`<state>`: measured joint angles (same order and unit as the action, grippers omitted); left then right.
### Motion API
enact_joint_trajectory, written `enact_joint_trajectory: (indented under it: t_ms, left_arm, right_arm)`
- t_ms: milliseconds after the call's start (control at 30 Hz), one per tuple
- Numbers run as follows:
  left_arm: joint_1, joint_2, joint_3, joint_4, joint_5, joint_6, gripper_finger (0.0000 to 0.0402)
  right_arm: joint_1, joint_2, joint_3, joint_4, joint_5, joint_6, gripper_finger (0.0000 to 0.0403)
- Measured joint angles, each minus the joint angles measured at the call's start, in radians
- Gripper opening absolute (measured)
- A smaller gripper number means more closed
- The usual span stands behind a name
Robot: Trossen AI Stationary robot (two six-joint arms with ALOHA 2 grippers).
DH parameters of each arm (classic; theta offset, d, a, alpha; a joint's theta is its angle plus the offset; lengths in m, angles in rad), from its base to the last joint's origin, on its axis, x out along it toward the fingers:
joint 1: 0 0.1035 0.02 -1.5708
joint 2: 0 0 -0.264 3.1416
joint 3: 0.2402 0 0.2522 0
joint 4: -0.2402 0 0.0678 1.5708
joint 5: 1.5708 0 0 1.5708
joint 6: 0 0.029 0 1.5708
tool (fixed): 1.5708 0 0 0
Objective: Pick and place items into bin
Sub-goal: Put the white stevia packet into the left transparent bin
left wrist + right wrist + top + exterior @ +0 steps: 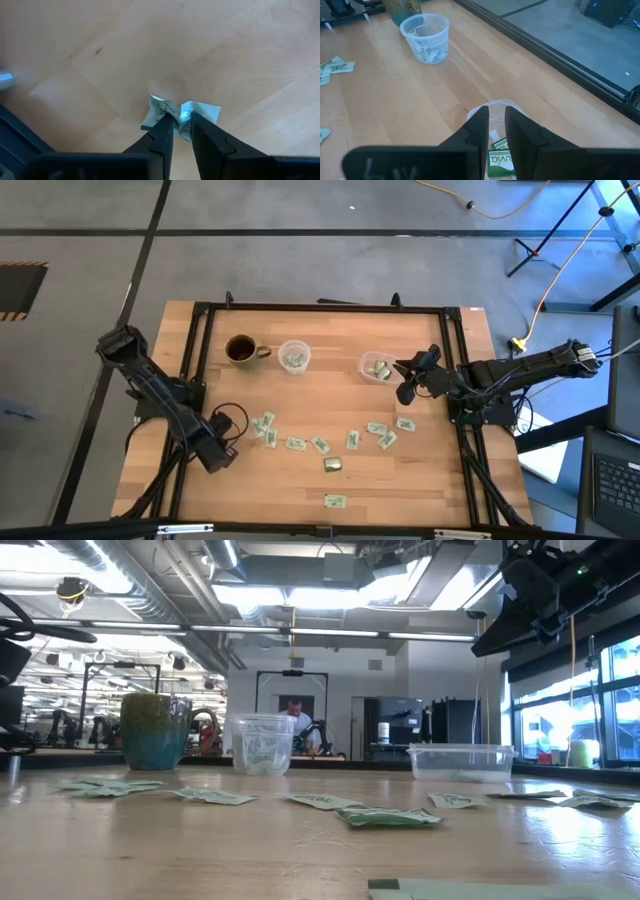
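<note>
Nearest, the left gripper (181, 131) has its jaws clenched on one packet (165, 111) low over the wooden desk (330, 395), so a pick looks underway; next comes a lift and carry. Other packets (320, 445) lie mid-desk. Farther, the right gripper (496, 131) hovers over the clear bin (377, 367), jaws nearly closed, empty. A workshop lies beyond.

packet (180, 116) partly hidden behind left tool's tips (181, 131), bin (495, 107) largely blocked by right tool (495, 131)
</note>
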<state>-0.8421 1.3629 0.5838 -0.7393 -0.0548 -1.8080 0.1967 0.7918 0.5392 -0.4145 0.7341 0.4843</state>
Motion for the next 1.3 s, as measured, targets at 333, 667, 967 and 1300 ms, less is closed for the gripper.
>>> enact_joint_trajectory:
  t_ms: [333, 667, 967, 1300]
  left_arm:
    - [0.029, -0.083, -0.002, 0.009, -0.12, 0.11, 0.0034]
    - [0.17, -0.209, 0.0, 0.113, -0.432, 0.548, 0.0033]
    - [0.397, -0.271, 0.002, 0.37, -0.642, 1.113, 0.0041]
    - [0.749, -0.252, 0.003, 0.573, -0.463, 1.496, 0.0049]
  right_arm:
    - [0.0, 0.0, 0.0, 0.001, 0.0, 0.0, 0.0067]
    - [0.0, 0.0, 0.0, 0.015, 0.001, -0.023, 0.0067]
    - [0.0, 0.0, 0.0, 0.015, 0.0, -0.023, 0.0067]
    - [0.0, 0.0, 0.0, 0.016, 0.0, -0.023, 0.0067]
